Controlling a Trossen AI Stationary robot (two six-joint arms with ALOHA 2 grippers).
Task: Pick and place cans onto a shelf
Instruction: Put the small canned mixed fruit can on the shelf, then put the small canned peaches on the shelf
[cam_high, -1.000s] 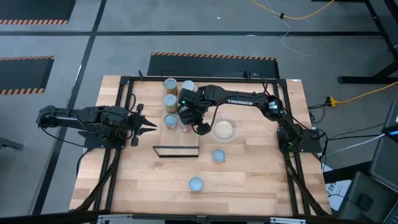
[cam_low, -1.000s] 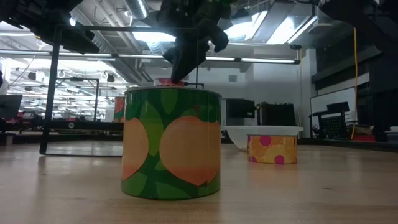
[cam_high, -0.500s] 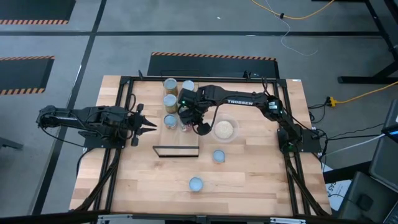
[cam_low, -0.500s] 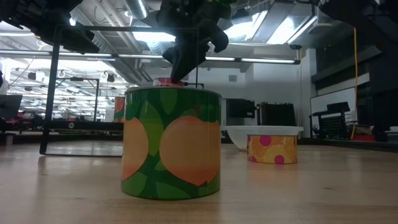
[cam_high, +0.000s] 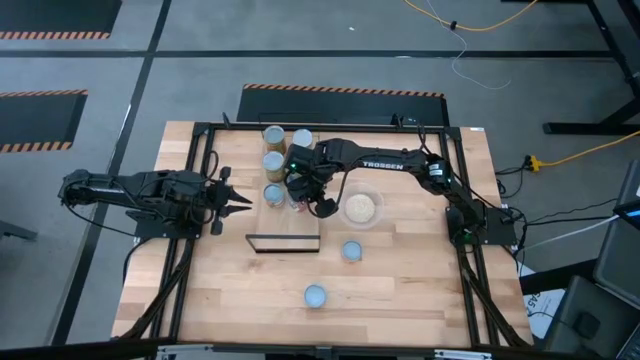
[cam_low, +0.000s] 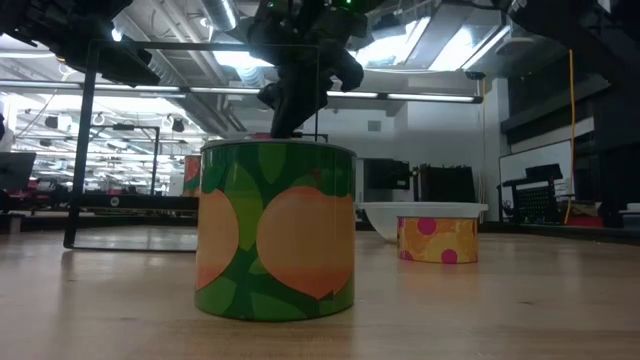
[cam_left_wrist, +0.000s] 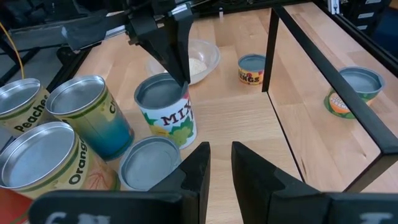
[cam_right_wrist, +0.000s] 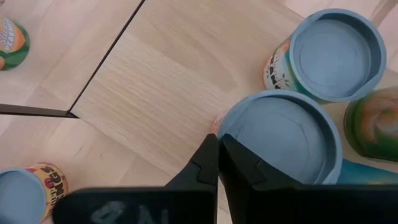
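Fingers of the right gripper (cam_right_wrist: 217, 163) are pressed together with almost no gap and pinch the rim of a white "MIX" can (cam_left_wrist: 165, 115), which stands upright on the shelf (cam_high: 285, 225). In the left wrist view the same fingers (cam_left_wrist: 176, 53) point down at that can's far edge. Around this can stands a cluster of further cans: a blue-green can (cam_left_wrist: 92, 117), a peach can (cam_left_wrist: 18, 109) and an orange can (cam_left_wrist: 46, 163), with one low tin (cam_left_wrist: 150, 163) just in front. A clear bowl (cam_high: 361, 208) with beige contents sits just right of the gripper.

The left gripper (cam_left_wrist: 216, 163) waits at the left side of the desk (cam_high: 400, 290), its fingers slightly apart and empty, aimed at the cluster. Nearer on the desk, well apart from the shelf, stand an orange-labelled can (cam_high: 351, 250) and a green can with fruit print (cam_low: 277, 229).
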